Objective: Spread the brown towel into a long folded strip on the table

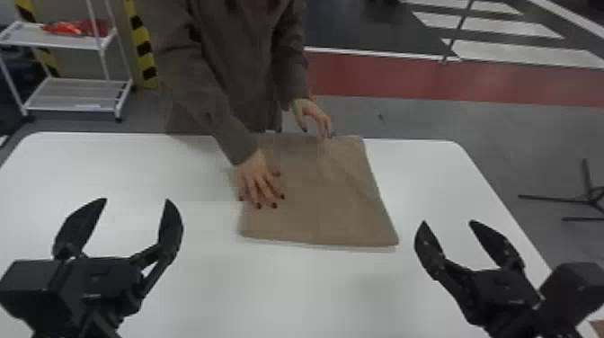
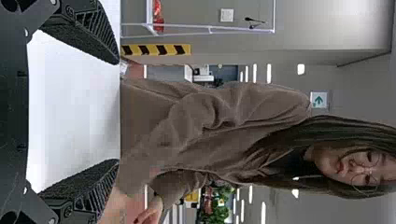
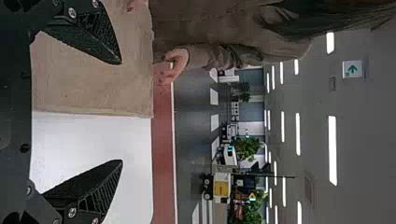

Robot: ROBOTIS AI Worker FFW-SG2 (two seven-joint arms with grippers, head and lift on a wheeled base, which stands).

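The brown towel (image 1: pixel 323 197) lies flat as a broad four-sided sheet at the middle of the table, reaching its far edge. A person's one hand presses on its left part and the other touches its far edge. My left gripper (image 1: pixel 137 202) is open over the table, left of the towel, holding nothing. Off the towel's near right corner, my right gripper (image 1: pixel 447 222) stands open and holds nothing. The wrist views show the left gripper (image 2: pixel 118 112) and the right gripper (image 3: pixel 122 112) with fingers wide apart; the towel (image 3: pixel 88 84) appears in the right one.
The white table (image 1: pixel 269 292) spreads around the towel on its left, right and near sides. A person stands against its far edge, arms over the towel. Behind at the left is a white shelf rack (image 1: pixel 76 94), and black stand legs (image 1: pixel 584 200) are on the floor at right.
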